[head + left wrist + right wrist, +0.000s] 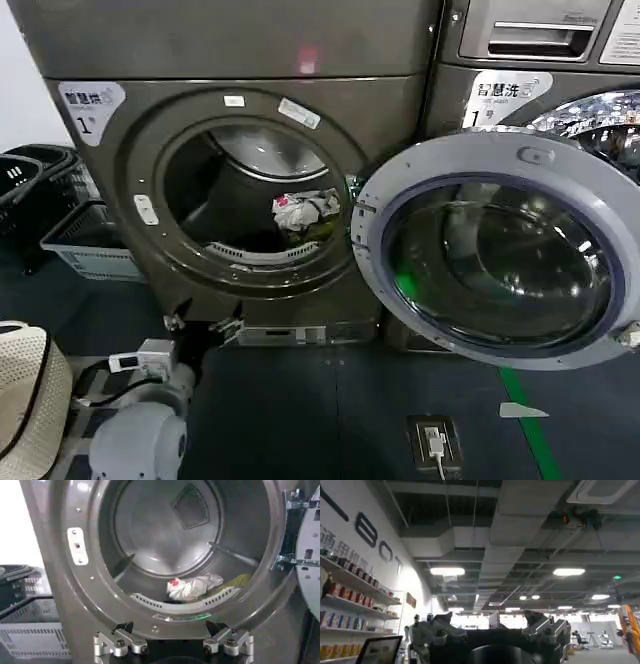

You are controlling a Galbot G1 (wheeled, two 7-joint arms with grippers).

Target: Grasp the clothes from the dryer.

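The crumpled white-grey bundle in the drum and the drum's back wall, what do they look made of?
The crumpled white-grey bundle, with red and yellow-green patches, looks like soft woven fabric: it creases and slumps. The drum's back wall looks like brushed bare metal, probably steel, given its dull grey sheen and soft reflections.

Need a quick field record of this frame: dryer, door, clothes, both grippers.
dryer: bronze-grey front loader, white "1" sticker
door: swung fully open to the right of the porthole
clothes: small white-grey bundle with red patch, low in the drum near the front lip
left gripper: open, empty, outside the drum, facing its mouth
right gripper: open, empty, pointed at the ceiling
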